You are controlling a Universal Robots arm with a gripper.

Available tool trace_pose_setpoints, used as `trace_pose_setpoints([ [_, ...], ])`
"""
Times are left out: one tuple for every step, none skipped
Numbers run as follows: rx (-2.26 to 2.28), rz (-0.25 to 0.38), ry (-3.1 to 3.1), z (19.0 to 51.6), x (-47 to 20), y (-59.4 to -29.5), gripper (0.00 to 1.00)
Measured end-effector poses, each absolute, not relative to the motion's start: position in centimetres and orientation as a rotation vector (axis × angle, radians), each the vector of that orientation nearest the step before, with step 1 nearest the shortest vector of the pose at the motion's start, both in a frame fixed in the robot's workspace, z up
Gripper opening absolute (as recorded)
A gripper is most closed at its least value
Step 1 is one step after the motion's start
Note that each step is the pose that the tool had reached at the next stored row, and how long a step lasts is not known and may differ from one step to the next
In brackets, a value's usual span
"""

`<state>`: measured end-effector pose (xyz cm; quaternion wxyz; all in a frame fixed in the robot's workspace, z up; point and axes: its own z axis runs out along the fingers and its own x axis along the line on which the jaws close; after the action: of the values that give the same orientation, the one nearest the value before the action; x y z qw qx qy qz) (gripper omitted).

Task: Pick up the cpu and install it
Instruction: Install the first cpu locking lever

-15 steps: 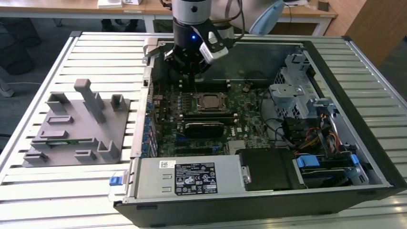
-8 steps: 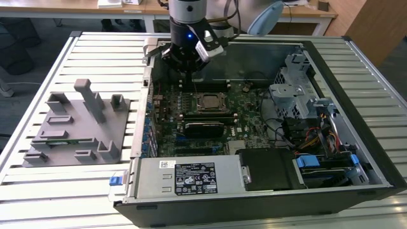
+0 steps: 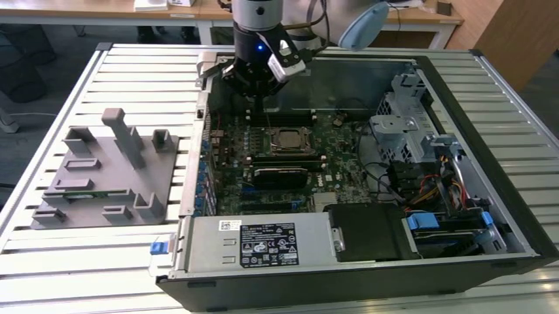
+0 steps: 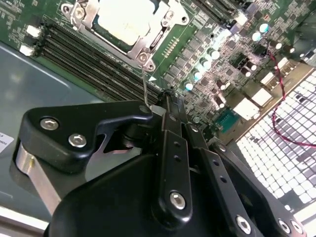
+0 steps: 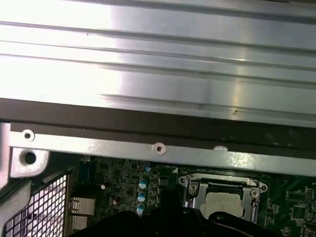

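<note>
The arm hangs over the far end of the open computer case, and the gripper points down just above the rear part of the motherboard. In the second wrist view the gripper fingers sit pressed together, closed to a slim black wedge with nothing visible between them. Its tip hovers over the row of dark memory slots beside the socket, clear of the board.

And there is the cpu, lying flat in its socket near the middle of the board, silver top plate up, with the metal socket frame around it. The second wrist view catches it too: cpu seated inside the shiny bracket, screws at the corners, a thin wire lever running out from the frame towards the gripper tip. In the first wrist view the cpu sits in the same frame, below the edge of the case wall and the ribbed metal tabletop beyond.

The gripper is near the cpu but apart from it, off towards the back wall of the case.

Out on the exterior view's left, a grey parts fixture stands on the slatted tabletop, with upright posts and pockets. The power supply box fills the near corner of the case, drive bays and cables on the exterior view's right.
</note>
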<state>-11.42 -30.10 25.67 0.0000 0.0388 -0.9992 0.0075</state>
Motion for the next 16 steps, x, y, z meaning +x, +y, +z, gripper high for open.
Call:
trace_pose_setpoints([
  [0.122,0.024,-3.139,25.7,-11.3,-30.1,0.11],
  [0.122,0.024,-3.139,25.7,-11.1,-30.1,0.11],
  [0.122,0.024,-3.139,25.7,-10.9,-30.1,0.11],
  [0.122,0.024,-3.139,25.7,-10.7,-30.1,0.11],
  [0.121,0.024,-3.139,25.7,-10.6,-30.1,0.11],
  [0.121,0.024,-3.139,25.7,-10.6,-30.1,0.11],
  [0.121,0.024,-3.139,25.7,-10.6,-30.1,0.11],
  [0.121,0.024,-3.139,25.7,-10.5,-30.1,0.11],
  [0.121,0.024,-3.139,25.7,-10.3,-30.1,0.11],
  [0.121,0.024,-3.139,25.7,-10.0,-30.1,0.11],
  [0.121,0.024,-3.139,25.7,-9.6,-30.1,0.11],
  [0.121,0.024,-3.139,25.6,-9.1,-30.1,0.11],
  [0.121,0.024,-3.139,25.6,-8.7,-30.1,0.11],
  [0.121,0.024,-3.139,25.6,-8.4,-30.1,0.11],
  [0.121,0.024,-3.139,25.6,-8.1,-30.1,0.11],
  [0.121,0.022,-3.139,25.5,-8.0,-30.1,0.11],
])
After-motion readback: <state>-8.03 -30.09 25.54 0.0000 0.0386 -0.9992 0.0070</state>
